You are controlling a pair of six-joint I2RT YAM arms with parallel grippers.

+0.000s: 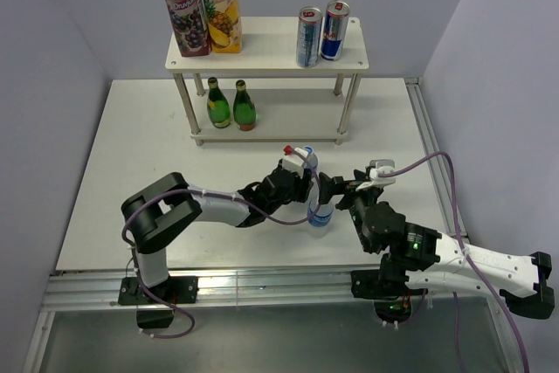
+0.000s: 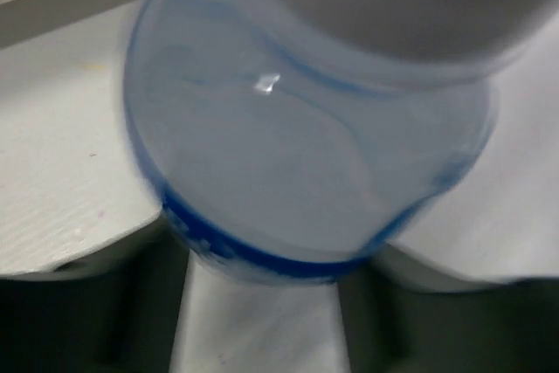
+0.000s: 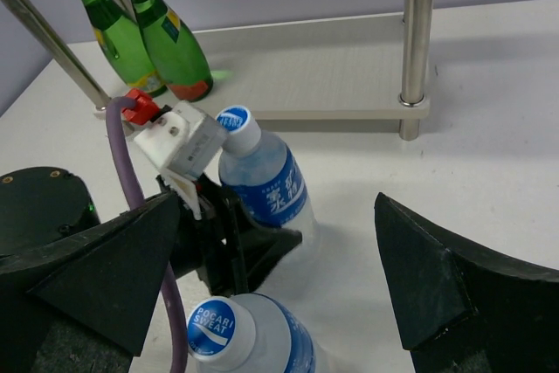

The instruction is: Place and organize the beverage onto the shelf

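Note:
The white two-tier shelf stands at the back, with two juice cartons and two cans on top and two green bottles on the lower board. My left gripper is shut on a tilted Pocari Sweat bottle. That bottle fills the left wrist view and also shows in the right wrist view. A second Pocari Sweat bottle stands upright by it. My right gripper is open, its fingers wide either side of both bottles.
The shelf's right front post and lower board lie just beyond the bottles. The green bottles stand at the board's left end. A purple cable hangs off the left wrist. Grey walls close in both sides.

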